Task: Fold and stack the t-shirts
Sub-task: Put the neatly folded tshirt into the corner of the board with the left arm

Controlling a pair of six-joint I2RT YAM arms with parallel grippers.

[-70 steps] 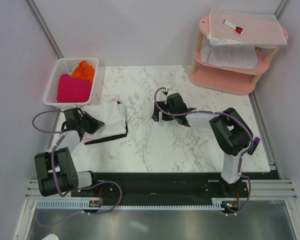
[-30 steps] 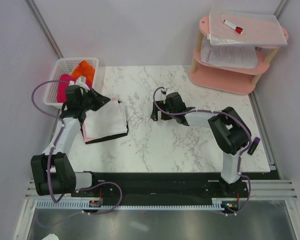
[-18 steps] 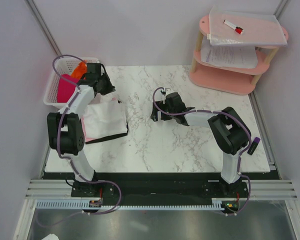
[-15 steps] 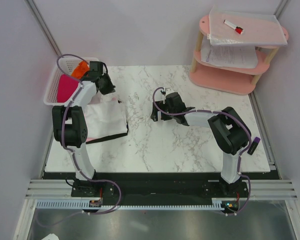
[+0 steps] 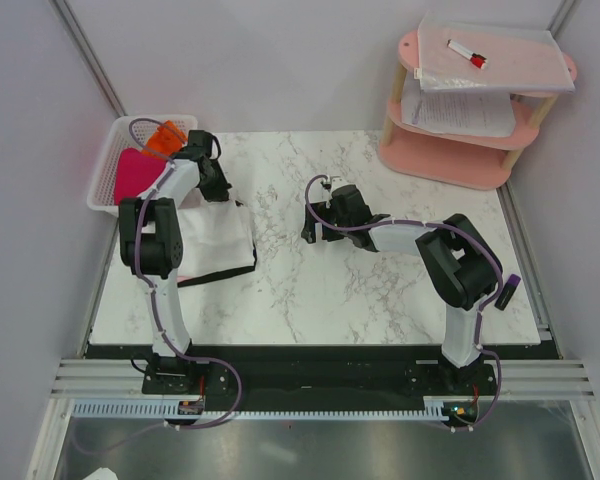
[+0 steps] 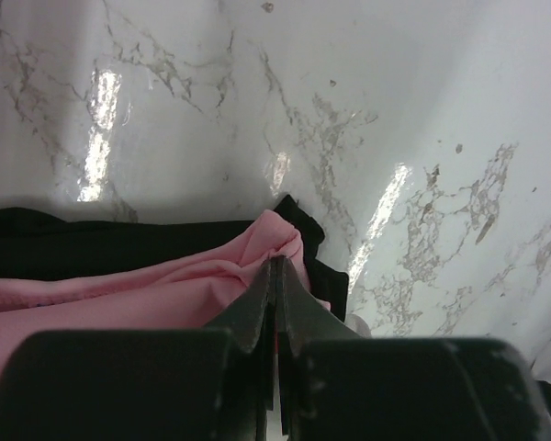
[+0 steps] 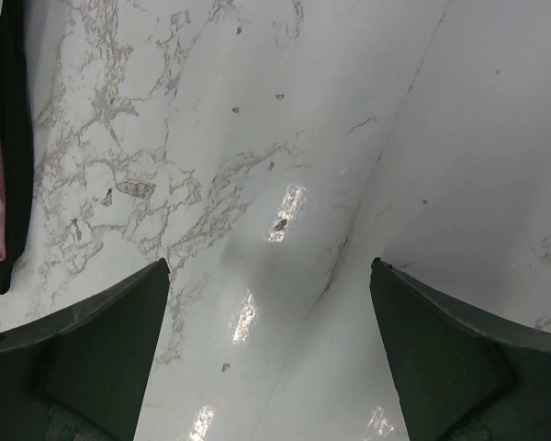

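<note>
A folded white t-shirt lies on top of a stack at the table's left, over a pale pink t-shirt and a black cloth. My left gripper is at the stack's far right corner. In the left wrist view its jaws are shut, with the pale pink t-shirt bunched at their tips above the black cloth. My right gripper is open and empty over bare marble. Magenta and orange t-shirts lie in the basket.
The white lattice basket stands at the far left, just behind the stack. A pink tiered shelf with paper sheets and a red marker stands at the back right. The stack's edge shows in the right wrist view.
My left arm has swung from the stack's near left side up past the basket and come down at the stack's far right corner. The right arm has stayed put.
</note>
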